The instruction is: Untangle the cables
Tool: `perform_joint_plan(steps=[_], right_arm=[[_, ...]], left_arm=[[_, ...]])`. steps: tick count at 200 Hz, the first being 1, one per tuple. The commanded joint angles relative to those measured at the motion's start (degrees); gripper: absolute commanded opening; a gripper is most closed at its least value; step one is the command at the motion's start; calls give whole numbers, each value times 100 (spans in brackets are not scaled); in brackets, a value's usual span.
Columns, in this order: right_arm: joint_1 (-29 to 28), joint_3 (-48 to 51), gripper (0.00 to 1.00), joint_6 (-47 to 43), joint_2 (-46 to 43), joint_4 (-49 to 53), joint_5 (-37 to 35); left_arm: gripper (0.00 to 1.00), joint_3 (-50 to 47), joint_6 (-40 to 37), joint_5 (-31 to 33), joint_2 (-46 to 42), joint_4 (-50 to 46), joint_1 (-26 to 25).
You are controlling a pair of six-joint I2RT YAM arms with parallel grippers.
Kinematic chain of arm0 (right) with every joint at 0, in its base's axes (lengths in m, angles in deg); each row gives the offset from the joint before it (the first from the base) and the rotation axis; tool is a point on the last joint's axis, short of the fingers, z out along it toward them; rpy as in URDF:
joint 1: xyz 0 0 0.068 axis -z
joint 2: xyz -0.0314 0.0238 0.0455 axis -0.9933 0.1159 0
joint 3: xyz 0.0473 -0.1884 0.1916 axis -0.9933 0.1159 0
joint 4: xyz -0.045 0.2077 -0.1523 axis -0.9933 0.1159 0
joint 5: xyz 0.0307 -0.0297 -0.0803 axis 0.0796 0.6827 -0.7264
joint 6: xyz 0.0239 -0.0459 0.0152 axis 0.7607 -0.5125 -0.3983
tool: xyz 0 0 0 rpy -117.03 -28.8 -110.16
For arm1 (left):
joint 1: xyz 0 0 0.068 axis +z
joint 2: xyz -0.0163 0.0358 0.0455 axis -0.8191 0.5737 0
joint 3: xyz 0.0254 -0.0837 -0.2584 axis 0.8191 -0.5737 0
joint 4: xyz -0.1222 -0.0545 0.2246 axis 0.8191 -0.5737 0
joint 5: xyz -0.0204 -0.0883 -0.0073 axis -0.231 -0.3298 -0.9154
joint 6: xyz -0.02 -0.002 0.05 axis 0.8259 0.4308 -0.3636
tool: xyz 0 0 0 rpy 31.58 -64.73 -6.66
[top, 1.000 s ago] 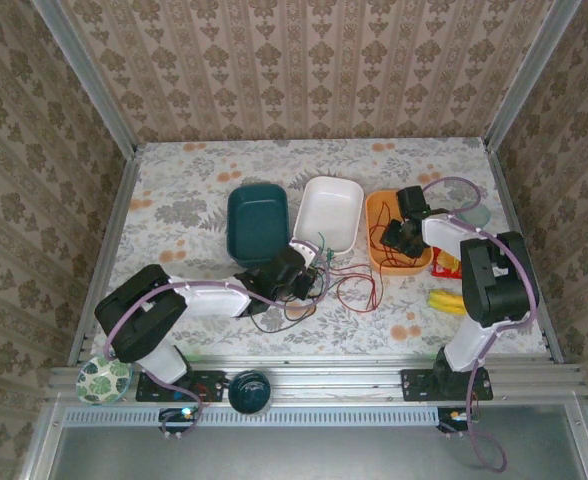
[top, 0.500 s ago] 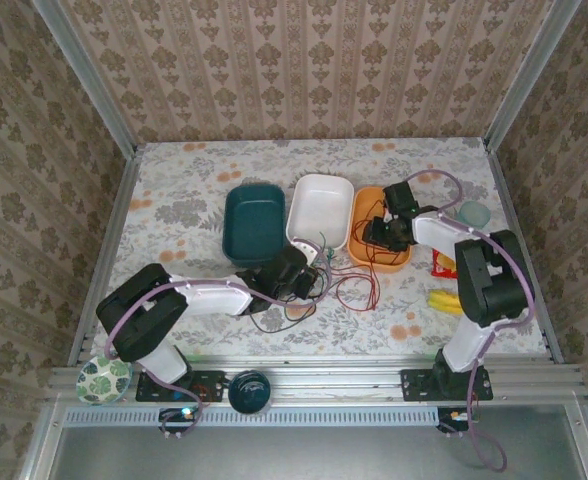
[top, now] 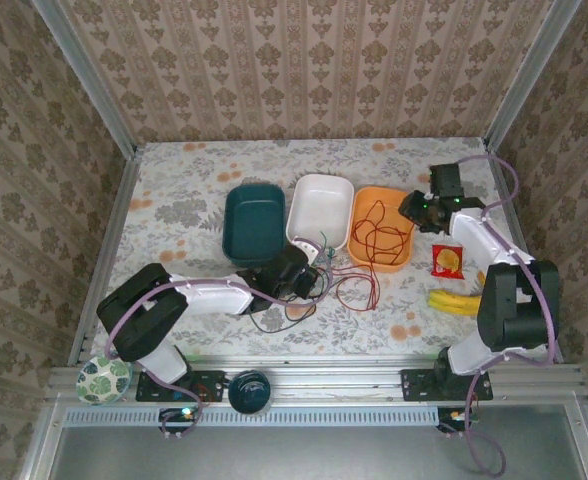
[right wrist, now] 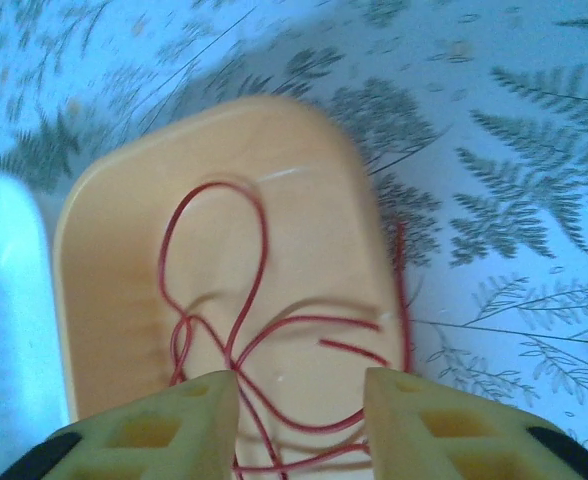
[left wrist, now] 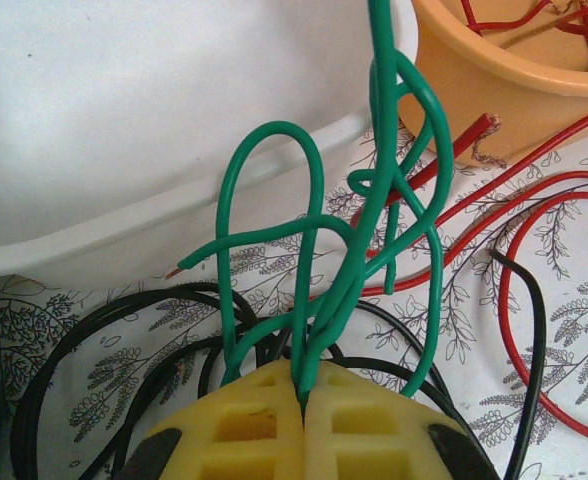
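The sorting step looks to be in hand. One red cable (right wrist: 246,300) lies coiled inside the orange tub (right wrist: 114,230). The right gripper (right wrist: 299,400) hangs above that tub's far right side, its fingers (right wrist: 154,435) apart with nothing between them. To the left of the orange tub, by the near corner of the white tub (left wrist: 124,130), the left gripper (left wrist: 304,395) has its yellow pads (left wrist: 254,430) pressed together on the green cable (left wrist: 374,200). The green loops stand up from the pads in front of the white wall. A second red cable (left wrist: 502,300) lies on the table (top: 194,200) just in front of the orange tub. The black cable (left wrist: 74,340) loops further left of that tub, around the foot of the green one. I judge the green cable to be the one to free now. The next move calls for lifting it slowly clear of the black loops, watching for snags, then carrying it to a tub of its own, likely the white one
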Motion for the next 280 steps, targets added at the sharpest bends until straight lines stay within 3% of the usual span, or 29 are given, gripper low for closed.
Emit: perform_joint_plan(steps=[1,24,80,109,165,280], right_arm=[[201,17,34,295,222,-23,512],[348,49,26,458,420,-64,685],[464,193,22,596,577,-174,772],[479,252,15,608,560,-234,796],[539,536,18,725,104,-292,469],[659,849,19,932,-57,-445,992]], left_arm=[[0,-1,-107,-9,61,-253,-49],[0,-56,-99,23,17,-258,-46],[0,-67,-125,48,-37,-317,-48],[0,-30,-183,50,-38,-388,-46],[0,14,-204,50,-21,-417,-49],[0,-30,-147,53,24,-354,-84]])
